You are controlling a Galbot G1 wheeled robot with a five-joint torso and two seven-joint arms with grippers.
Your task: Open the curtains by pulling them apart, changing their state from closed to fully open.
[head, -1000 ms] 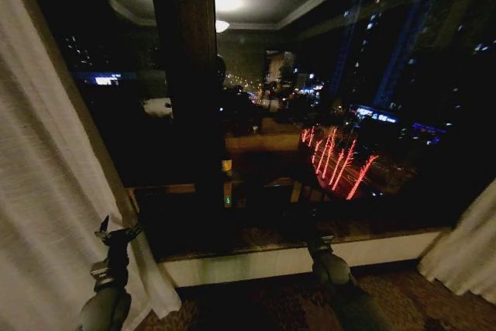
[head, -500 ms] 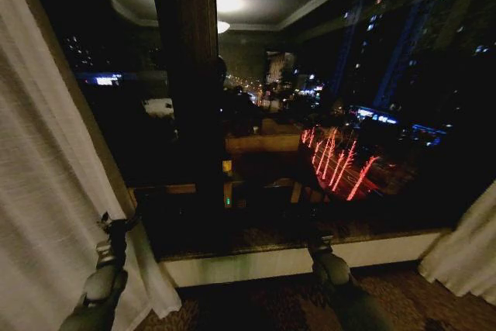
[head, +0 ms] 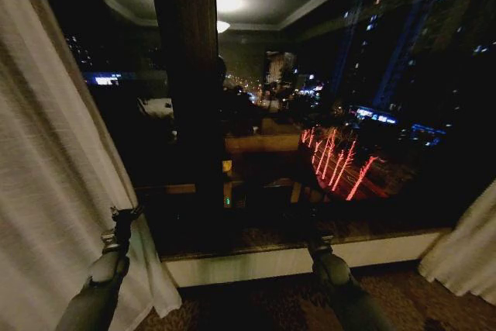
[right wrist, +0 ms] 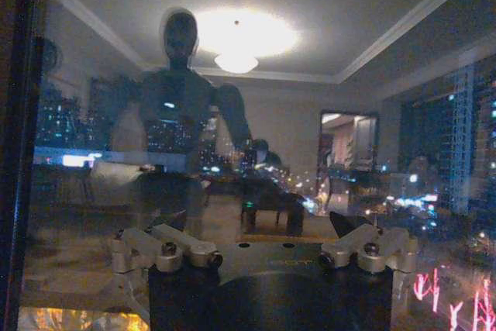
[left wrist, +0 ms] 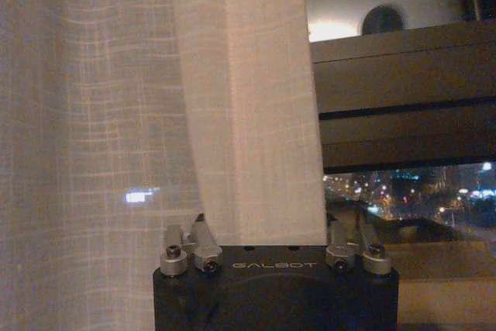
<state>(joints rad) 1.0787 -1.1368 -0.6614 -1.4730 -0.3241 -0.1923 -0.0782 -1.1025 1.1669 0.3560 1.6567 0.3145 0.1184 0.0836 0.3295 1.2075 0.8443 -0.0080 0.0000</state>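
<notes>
The left curtain [head: 54,191], a sheer cream panel, hangs bunched at the left of the dark window. In the left wrist view the left curtain's [left wrist: 248,114] inner edge drops right in front of my hand. My left gripper [head: 124,215] is open beside that edge, low down, with its fingers [left wrist: 198,242] spread and the hem between them [left wrist: 267,230]. The right curtain [head: 465,253] is gathered at the far right. My right gripper [head: 318,244] is open near the sill at centre, and in the right wrist view it [right wrist: 263,242] faces the glass with nothing between its fingers.
A thick dark window post [head: 186,75] stands left of centre. A white sill [head: 256,263] runs low along the window above patterned carpet [head: 256,308]. The glass [right wrist: 232,114] mirrors the robot and a ceiling lamp, with city lights beyond.
My left gripper has sunk a little and shifted towards the curtain's inner edge. The right arm has not moved.
</notes>
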